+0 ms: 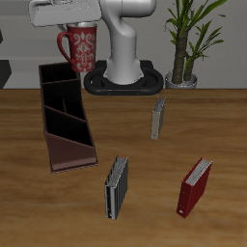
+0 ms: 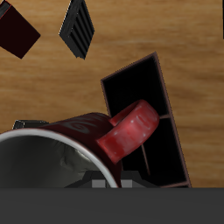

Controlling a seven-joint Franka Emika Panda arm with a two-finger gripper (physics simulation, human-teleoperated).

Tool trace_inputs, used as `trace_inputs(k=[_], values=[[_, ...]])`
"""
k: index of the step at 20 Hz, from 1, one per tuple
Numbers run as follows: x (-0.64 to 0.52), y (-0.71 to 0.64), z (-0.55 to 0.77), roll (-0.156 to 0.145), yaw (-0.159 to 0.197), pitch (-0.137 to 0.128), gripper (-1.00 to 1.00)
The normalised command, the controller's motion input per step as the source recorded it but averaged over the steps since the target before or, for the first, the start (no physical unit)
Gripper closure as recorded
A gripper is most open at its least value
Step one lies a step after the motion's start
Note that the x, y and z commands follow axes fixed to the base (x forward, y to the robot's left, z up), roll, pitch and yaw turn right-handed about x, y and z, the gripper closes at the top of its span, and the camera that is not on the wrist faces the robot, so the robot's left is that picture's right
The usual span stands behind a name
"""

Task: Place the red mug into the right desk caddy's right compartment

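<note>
My gripper (image 1: 74,26) is shut on the red mug (image 1: 79,47) and holds it in the air above the far end of the right desk caddy (image 1: 64,116). The caddy is a long maroon-brown box with slanted dividers, its low end toward the table's front. Its right compartment (image 1: 54,74), the squarish far end cell, lies just below and beside the mug. In the wrist view the mug (image 2: 61,140) fills the foreground with its whitish inside and red handle (image 2: 131,131). An open dark cell of the caddy (image 2: 144,92) shows beyond it. My fingers are mostly hidden by the mug.
The robot base (image 1: 123,75) stands beside the caddy's far end. A potted plant (image 1: 185,58) is at the back. A grey book (image 1: 158,118) stands mid-table. A striped book (image 1: 117,187) and an upright red book (image 1: 195,186) stand near the front edge.
</note>
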Motion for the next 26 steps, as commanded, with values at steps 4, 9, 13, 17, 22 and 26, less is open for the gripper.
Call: trace_inputs(k=[4,9,13,17,22,26], values=[[-0.53,-0.19,-0.01,-0.017,0.059,-0.016,1.0],[-0.41,-0.2,-0.04,-0.044,0.04,0.002,1.0],[-0.48,-0.2,-0.09,-0.038,0.051,0.007,1.0],[-0.42,-0.26,-0.06,-0.071,0.0,0.002,1.0],[-0.33,-0.22,-0.11,-0.053,0.005,0.017,1.0],[-0.15,-0.15,-0.01,-0.039,0.014,-0.005,1.0]])
